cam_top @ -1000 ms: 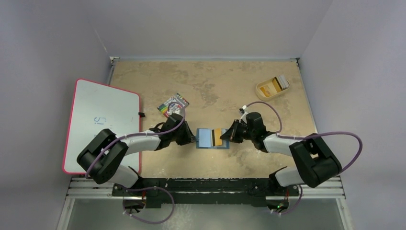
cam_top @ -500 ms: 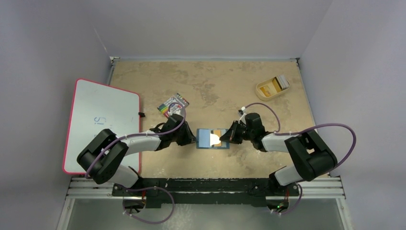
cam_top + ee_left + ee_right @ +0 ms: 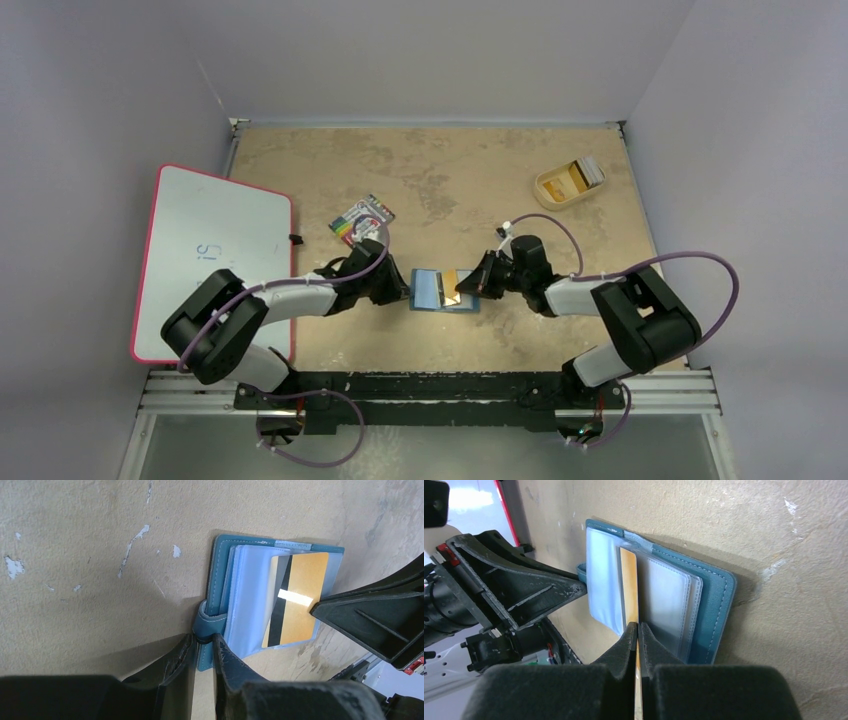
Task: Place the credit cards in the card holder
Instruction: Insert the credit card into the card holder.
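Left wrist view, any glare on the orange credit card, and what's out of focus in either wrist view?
Left wrist view: white glare streak on the orange credit card; the left gripper, close to the lens, is soft. Right wrist view: right gripper blurred, card holder sharp.

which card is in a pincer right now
The orange-yellow card, pinched by the right pincer at the open card holder; the other cards lie in the tan tray.
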Motion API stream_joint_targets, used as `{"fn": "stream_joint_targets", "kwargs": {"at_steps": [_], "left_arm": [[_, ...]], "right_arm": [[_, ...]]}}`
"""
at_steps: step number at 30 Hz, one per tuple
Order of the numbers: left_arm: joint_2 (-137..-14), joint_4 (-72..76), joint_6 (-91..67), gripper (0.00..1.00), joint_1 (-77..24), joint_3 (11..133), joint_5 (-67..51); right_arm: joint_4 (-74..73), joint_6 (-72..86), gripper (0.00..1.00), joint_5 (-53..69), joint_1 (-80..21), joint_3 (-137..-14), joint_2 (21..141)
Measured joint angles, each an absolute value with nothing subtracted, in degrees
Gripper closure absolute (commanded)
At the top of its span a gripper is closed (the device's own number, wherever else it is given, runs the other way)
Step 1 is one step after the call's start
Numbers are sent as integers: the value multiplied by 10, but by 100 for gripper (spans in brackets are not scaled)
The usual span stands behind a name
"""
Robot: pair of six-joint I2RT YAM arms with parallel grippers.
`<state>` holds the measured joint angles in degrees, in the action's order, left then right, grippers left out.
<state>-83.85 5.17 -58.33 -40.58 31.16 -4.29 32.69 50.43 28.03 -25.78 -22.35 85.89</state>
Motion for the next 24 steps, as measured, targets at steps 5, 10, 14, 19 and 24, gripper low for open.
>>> {"fn": "stream_joint_targets", "kwargs": {"at_steps": [5, 10, 14, 19, 24], "left_arm": [[-839, 51, -592, 83, -413, 312, -42], [-839, 51, -595, 83, -415, 311, -41], [-839, 51, -594, 85, -417, 311, -41], [-840, 50, -594, 89, -417, 311, -40], [-840, 49, -594, 91, -418, 311, -38]], "right_arm": [[345, 515, 100, 276, -259, -216, 859], [364, 526, 100, 274, -259, -204, 858], [361, 529, 100, 271, -259, -203, 850], [325, 514, 100, 265, -260, -211, 820], [311, 496, 100, 262, -260, -219, 817]]}}
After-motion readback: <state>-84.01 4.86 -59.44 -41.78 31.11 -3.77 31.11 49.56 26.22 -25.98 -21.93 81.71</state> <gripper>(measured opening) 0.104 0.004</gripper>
